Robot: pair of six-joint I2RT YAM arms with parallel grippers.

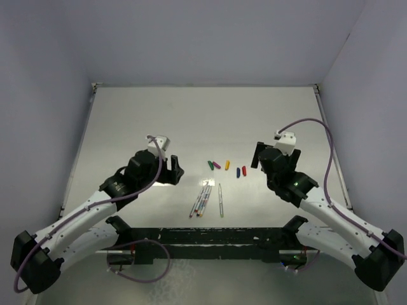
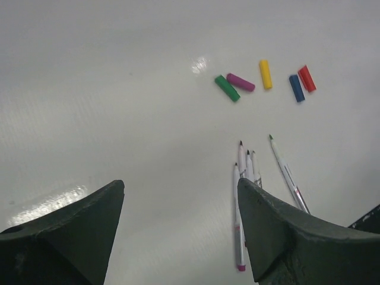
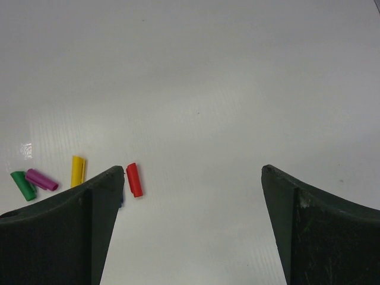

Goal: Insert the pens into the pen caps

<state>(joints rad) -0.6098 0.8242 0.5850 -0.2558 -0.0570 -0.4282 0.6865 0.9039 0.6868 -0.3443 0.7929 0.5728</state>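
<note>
Five pen caps lie in a row on the white table: green (image 1: 210, 164), purple (image 1: 217, 165), yellow (image 1: 227, 164), blue (image 1: 238, 172) and red (image 1: 244, 170). Nearer the arms lie the pens, several bunched together (image 1: 202, 199) and one apart (image 1: 220, 199). My left gripper (image 1: 175, 171) hovers left of the pens, open, with bare table between its fingers (image 2: 181, 181); the pen bunch (image 2: 243, 172) runs beside its right finger. My right gripper (image 1: 257, 155) is open just right of the caps; the red cap (image 3: 134, 179) lies by its left fingertip, which hides most of the blue cap.
White table (image 1: 203, 121) enclosed by pale walls at the back and sides. A black rail (image 1: 203, 235) runs along the near edge between the arm bases. Bare tabletop extends behind the caps.
</note>
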